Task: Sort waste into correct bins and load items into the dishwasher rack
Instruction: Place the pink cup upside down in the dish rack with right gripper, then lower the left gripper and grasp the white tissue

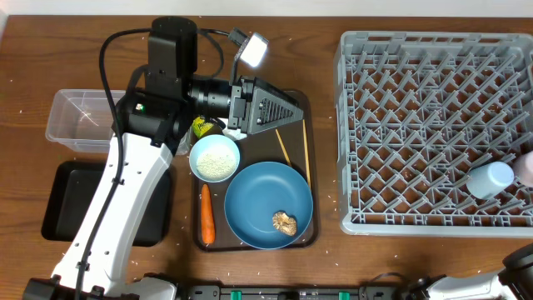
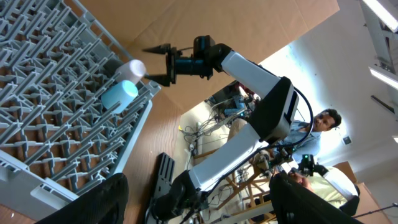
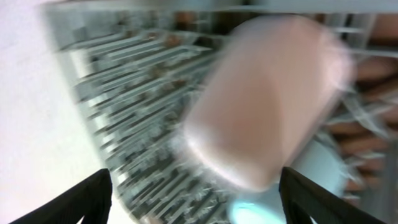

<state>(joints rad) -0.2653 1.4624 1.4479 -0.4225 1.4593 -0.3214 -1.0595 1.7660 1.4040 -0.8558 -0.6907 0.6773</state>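
Observation:
The grey dishwasher rack (image 1: 433, 125) fills the right side. A light-blue cup (image 1: 490, 179) lies in it near the right edge, and a pale-pink cup (image 1: 526, 167) lies beside it. My right gripper (image 3: 199, 180) is open. The pink cup (image 3: 267, 99) is blurred just ahead of its spread fingers. My left gripper (image 1: 293, 111) is open and empty above the brown tray. Below it sit the white bowl of rice (image 1: 215, 158), the blue plate (image 1: 268, 204) with a tan scrap (image 1: 285, 222), the carrot (image 1: 206, 215), two chopsticks (image 1: 306, 150) and the yellow-green wrapper (image 1: 202, 127). I cannot make out the tissue.
The clear tub (image 1: 79, 121) stands at the far left, with the black tray (image 1: 100, 204) in front of it, partly under my left arm. The brown serving tray (image 1: 310, 237) holds the dishes. In the left wrist view the right arm (image 2: 249, 74) reaches over the rack corner.

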